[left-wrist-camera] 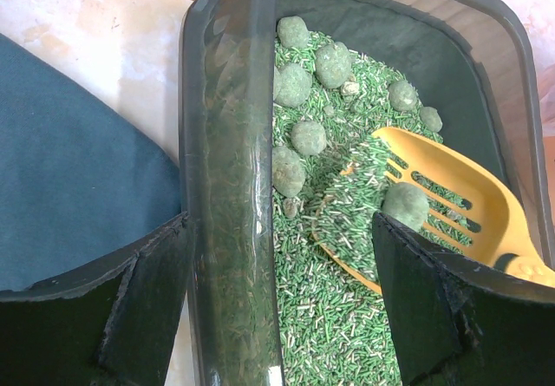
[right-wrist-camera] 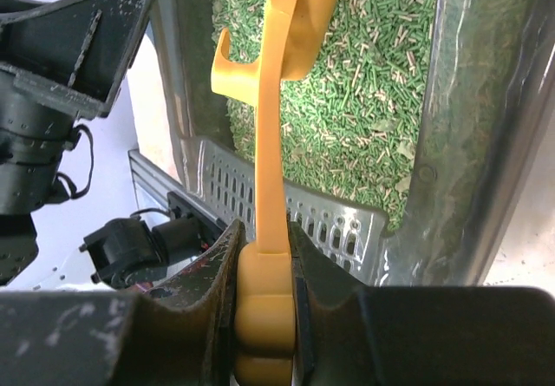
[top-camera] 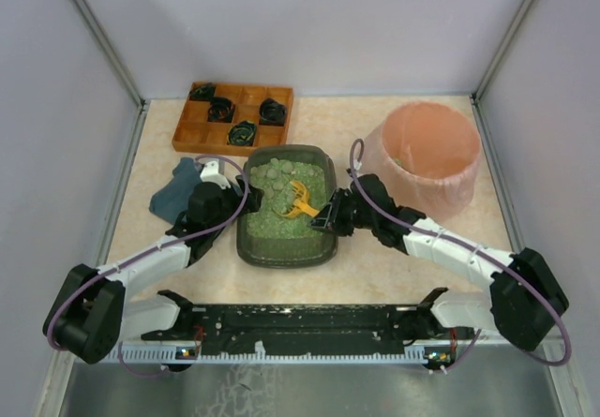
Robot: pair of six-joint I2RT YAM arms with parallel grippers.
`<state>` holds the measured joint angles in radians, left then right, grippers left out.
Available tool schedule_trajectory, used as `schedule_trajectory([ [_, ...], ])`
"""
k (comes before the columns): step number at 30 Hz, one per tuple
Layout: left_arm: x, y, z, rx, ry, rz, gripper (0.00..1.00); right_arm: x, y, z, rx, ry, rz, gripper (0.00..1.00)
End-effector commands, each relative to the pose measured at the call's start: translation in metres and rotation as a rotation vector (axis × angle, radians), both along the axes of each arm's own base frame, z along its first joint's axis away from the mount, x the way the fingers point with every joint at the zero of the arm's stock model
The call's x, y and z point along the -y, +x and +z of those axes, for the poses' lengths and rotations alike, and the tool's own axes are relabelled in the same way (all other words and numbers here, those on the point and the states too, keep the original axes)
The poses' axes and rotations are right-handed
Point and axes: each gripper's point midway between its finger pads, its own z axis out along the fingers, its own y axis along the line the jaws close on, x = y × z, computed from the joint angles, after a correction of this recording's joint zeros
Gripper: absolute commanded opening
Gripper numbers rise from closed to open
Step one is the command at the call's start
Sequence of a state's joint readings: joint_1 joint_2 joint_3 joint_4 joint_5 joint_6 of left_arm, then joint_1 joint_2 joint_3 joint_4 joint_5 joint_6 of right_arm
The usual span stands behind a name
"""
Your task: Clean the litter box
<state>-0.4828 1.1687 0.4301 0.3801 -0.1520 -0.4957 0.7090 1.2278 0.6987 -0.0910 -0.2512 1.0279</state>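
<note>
Beige tabletop (top-camera: 366, 267) before me carries the litter box (top-camera: 286, 260) at centre, my left end effector (left-wrist-camera: 277, 264) spread open astride its left rim, my right end effector (right-wrist-camera: 264, 256) clenched on the yellow scoop (top-camera: 300, 201) handle.

right claw (right-wrist-camera: 264, 260) pinches the yellow scoop (right-wrist-camera: 270, 126) by its handle above the litter box (right-wrist-camera: 486, 143).

Bright, even light, soft shadows; right pincer (right-wrist-camera: 264, 264) blurred close-up.

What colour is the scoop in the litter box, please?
Yellow; the scoop shows best in the left wrist view.
</note>
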Motion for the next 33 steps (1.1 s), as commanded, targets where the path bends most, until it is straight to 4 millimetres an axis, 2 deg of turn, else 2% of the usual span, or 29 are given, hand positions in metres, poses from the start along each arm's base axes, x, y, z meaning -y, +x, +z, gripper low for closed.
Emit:
schedule_trajectory([
  [1,0.003,0.006,0.015,0.038,-0.005,-0.003,0.87,-0.001,0.006,0.051,0.180,0.131,0.008,0.00],
  [6,0.003,0.006,0.016,0.039,-0.007,-0.003,0.87,0.006,-0.002,0.062,0.248,0.165,0.018,0.00],
  [10,0.003,0.006,0.017,0.042,-0.007,-0.002,0.87,0.010,-0.007,0.060,0.268,0.177,0.038,0.00],
  [15,0.003,0.005,0.017,0.043,-0.007,-0.001,0.87,0.017,-0.010,0.063,0.259,0.288,0.012,0.00],
  [20,0.002,0.005,0.018,0.045,-0.009,0.003,0.87,0.030,-0.006,0.060,0.258,0.309,-0.082,0.00],
  [25,0.002,0.005,0.017,0.043,-0.009,0.000,0.87,0.014,-0.020,0.070,0.246,0.420,0.034,0.00],
  [29,0.002,0.005,0.017,0.044,-0.010,0.001,0.87,0.026,-0.011,0.057,0.202,0.398,-0.075,0.00],
  [31,0.002,0.005,0.017,0.045,-0.011,0.001,0.87,0.020,-0.014,0.070,0.231,0.459,-0.035,0.00],
  [33,0.003,0.005,0.017,0.043,-0.014,-0.002,0.87,0.008,-0.024,0.078,0.223,0.483,0.080,0.00],
])
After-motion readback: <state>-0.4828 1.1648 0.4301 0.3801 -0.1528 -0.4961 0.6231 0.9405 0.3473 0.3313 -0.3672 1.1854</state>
